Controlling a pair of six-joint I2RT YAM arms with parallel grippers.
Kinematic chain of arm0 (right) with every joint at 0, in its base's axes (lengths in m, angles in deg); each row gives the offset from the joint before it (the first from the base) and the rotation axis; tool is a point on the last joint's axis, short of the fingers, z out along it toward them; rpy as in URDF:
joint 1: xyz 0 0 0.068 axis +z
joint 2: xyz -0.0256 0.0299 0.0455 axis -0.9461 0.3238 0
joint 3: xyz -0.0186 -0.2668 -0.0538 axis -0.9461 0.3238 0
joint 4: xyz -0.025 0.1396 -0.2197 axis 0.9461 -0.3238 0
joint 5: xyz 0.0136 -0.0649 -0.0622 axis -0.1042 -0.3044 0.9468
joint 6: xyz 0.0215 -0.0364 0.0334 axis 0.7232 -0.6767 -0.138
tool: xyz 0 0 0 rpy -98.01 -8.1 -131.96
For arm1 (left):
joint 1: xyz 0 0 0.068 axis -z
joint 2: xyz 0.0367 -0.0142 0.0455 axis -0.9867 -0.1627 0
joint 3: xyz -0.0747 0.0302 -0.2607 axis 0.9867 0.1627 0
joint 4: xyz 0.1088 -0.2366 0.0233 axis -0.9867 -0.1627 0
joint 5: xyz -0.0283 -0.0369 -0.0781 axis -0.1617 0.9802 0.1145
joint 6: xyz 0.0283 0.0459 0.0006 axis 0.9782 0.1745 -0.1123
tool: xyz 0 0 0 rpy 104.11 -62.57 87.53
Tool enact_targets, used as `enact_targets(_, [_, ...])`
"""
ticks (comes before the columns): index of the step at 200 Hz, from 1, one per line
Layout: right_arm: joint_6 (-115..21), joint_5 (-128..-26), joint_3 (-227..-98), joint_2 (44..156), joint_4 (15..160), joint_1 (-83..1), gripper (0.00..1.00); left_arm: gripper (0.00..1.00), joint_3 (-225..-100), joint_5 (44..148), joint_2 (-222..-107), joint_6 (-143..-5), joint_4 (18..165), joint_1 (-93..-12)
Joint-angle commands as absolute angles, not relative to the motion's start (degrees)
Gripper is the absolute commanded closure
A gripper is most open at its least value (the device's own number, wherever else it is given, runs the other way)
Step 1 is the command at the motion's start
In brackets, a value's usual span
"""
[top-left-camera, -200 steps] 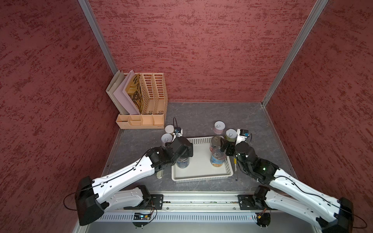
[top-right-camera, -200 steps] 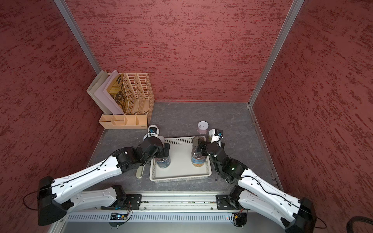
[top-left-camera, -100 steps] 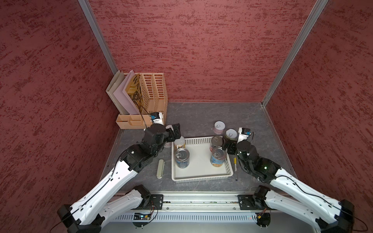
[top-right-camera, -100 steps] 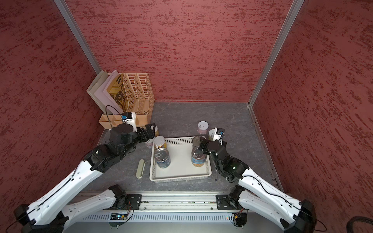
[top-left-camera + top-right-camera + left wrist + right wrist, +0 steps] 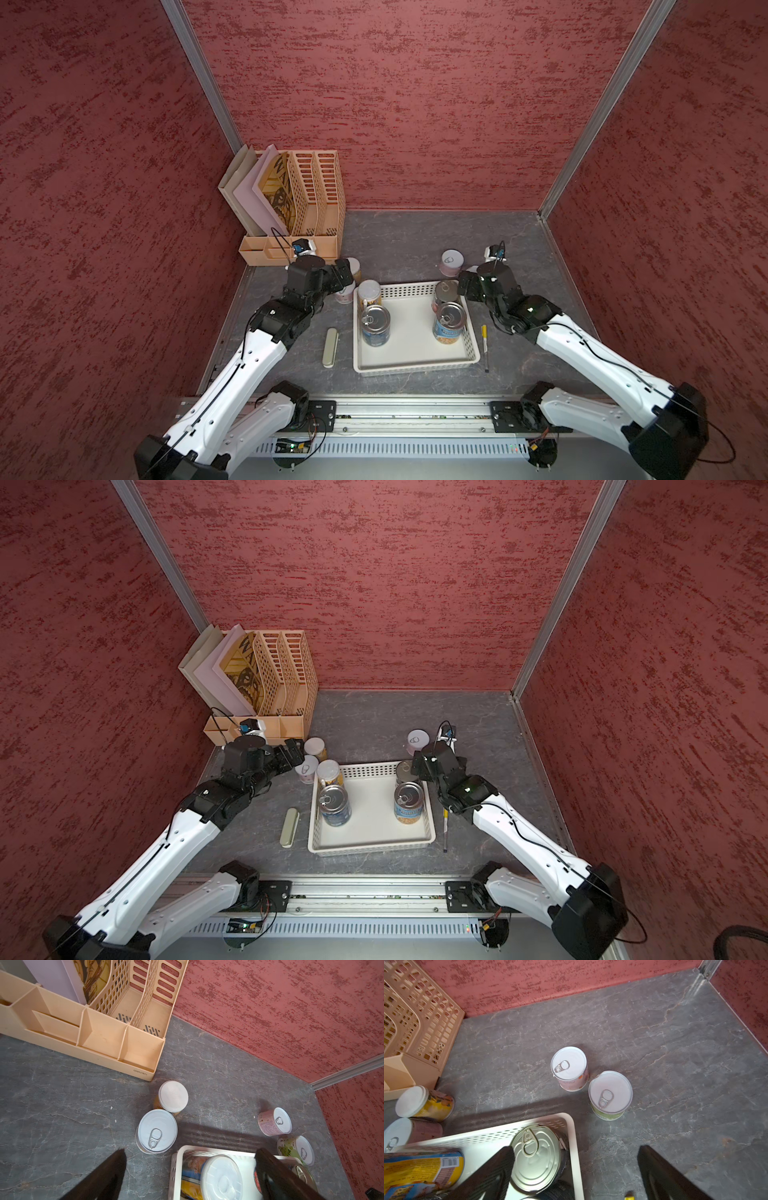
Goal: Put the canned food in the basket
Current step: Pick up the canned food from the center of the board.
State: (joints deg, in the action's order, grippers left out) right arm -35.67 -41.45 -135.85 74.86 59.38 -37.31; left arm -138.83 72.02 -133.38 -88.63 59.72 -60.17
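Both arms are folded the same way, with the elbows drawn back past the table's near edge and the forearms reaching forward and inward.

My left gripper (image 5: 347, 272) points forward and inward, slanting down, with its jaws spread wide, holding nothing. It hangs just off the basket's (image 5: 415, 365) far-left corner, above the pale can (image 5: 156, 1130) and the orange can (image 5: 173, 1096), which stand side by side on the table.

My right gripper (image 5: 460, 286) is also wide open and empty. It hovers at the basket's far-right corner, one finger (image 5: 492, 1174) over the dark can (image 5: 535, 1157).

Four cans stand in the basket: the dark can, the yellow can (image 5: 369, 291), and two blue cans (image 5: 375, 326) (image 5: 449, 328). The pink can (image 5: 569, 1068) and the green can (image 5: 610, 1093) stand on the table beyond the far-right corner.
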Motion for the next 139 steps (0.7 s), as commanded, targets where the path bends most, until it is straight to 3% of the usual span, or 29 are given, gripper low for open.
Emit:
enact_targets(1, [-37.7, -42.5, -139.3, 76.7, 58.1, -38.8, 0.02, 0.0, -138.4, 77.4, -133.3, -90.1, 60.7, -63.9])
enact_targets(49, [-39.4, -49.9, -151.5, 88.6, 55.7, -44.3, 0.02, 0.0, -137.3, 81.2, -132.8, -91.0, 61.1, -67.5])
enact_targets(72, [-41.3, -48.5, -158.1, 94.3, 53.4, -45.4, 0.02, 0.0, -137.8, 81.3, -133.6, -90.7, 60.6, -67.8])
enact_targets(139, [-44.7, -50.0, -156.8, 101.7, 56.8, -46.5, 0.02, 0.0, -139.2, 83.4, -136.7, -91.0, 59.9, -67.8])
